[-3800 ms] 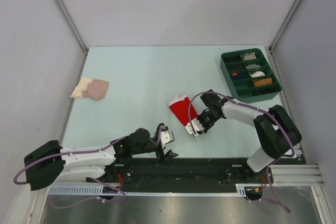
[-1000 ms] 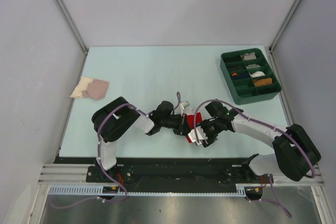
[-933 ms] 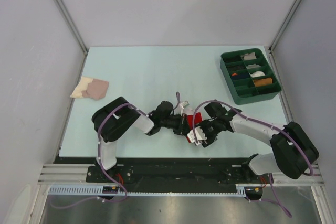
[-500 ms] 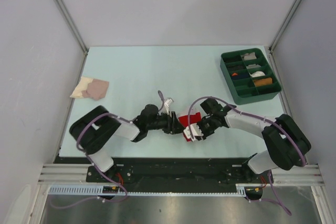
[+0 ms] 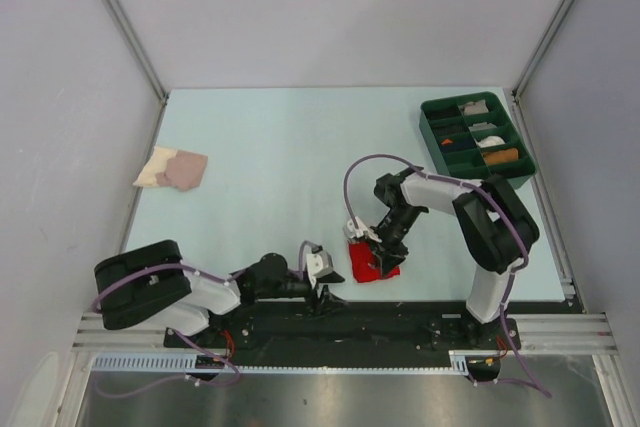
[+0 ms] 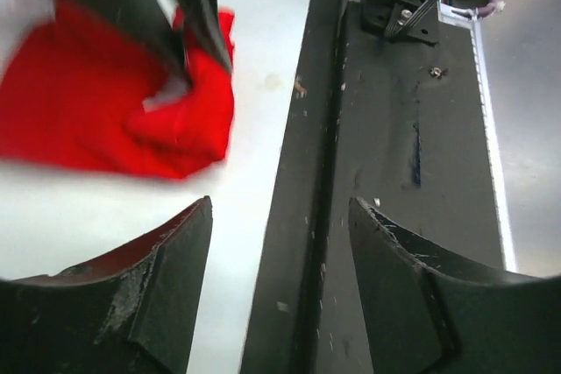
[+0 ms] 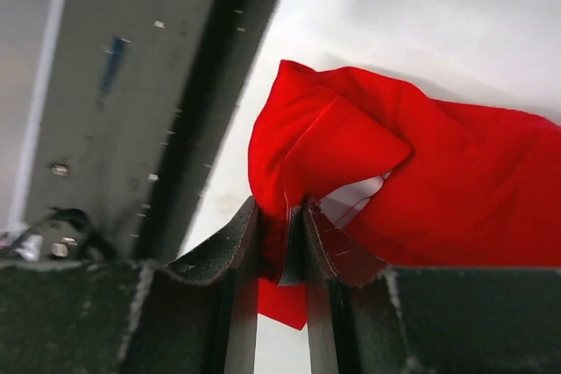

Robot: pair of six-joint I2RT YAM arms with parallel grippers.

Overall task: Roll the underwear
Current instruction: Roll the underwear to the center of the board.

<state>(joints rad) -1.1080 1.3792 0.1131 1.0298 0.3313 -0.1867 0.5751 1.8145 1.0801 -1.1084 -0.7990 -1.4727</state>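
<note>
The red underwear (image 5: 372,262) lies bunched on the table near the front edge, right of centre. My right gripper (image 5: 372,243) is shut on a fold of the underwear (image 7: 351,151); the fabric is pinched between the jaws, with a bit of white trim showing. My left gripper (image 5: 322,282) is open and empty, low over the front edge, just left of the underwear (image 6: 114,94). Its fingers (image 6: 166,278) straddle the black rail.
A green divided tray (image 5: 477,142) with small items stands at the back right. A beige-and-pink folded cloth (image 5: 172,168) lies at the left. The black rail (image 6: 386,172) runs along the table's near edge.
My left arm has pulled back from the underwear to the front edge, open. My right gripper has dragged the underwear nearer the front edge and bunched it.
</note>
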